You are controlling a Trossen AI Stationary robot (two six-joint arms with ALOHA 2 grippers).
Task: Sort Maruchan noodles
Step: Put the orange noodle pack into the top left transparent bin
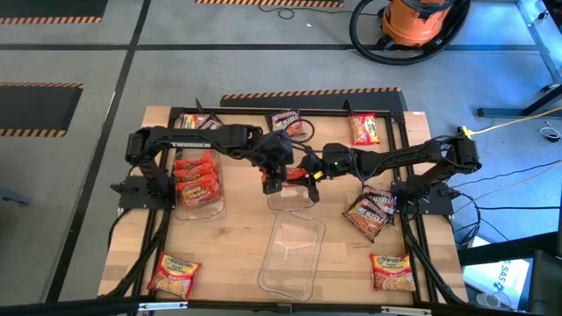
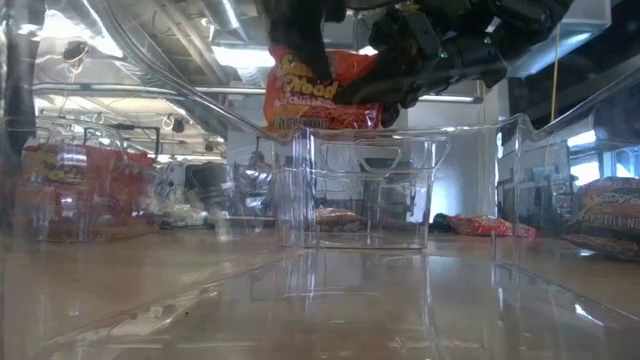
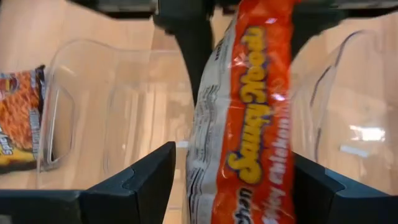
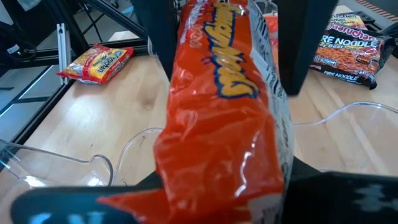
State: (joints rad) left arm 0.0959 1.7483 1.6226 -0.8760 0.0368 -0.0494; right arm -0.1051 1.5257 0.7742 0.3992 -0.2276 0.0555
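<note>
From above we count three clear bins (image 1: 292, 254) and about eight loose packets (image 1: 392, 272) on the bench (image 1: 237, 254). The left gripper (image 1: 274, 182) and right gripper (image 1: 314, 169) meet over the middle bin (image 1: 283, 204).

Low down, we see one orange packet (image 2: 320, 90) hanging just above that bin.

In the left wrist view, the left jaws stand apart, straddling the packet lengthwise.

In the right wrist view, the right jaws clamp its other end.

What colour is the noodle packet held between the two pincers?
Orange-red with yellow lettering; the noodle packet shows best in the right wrist view.
</note>
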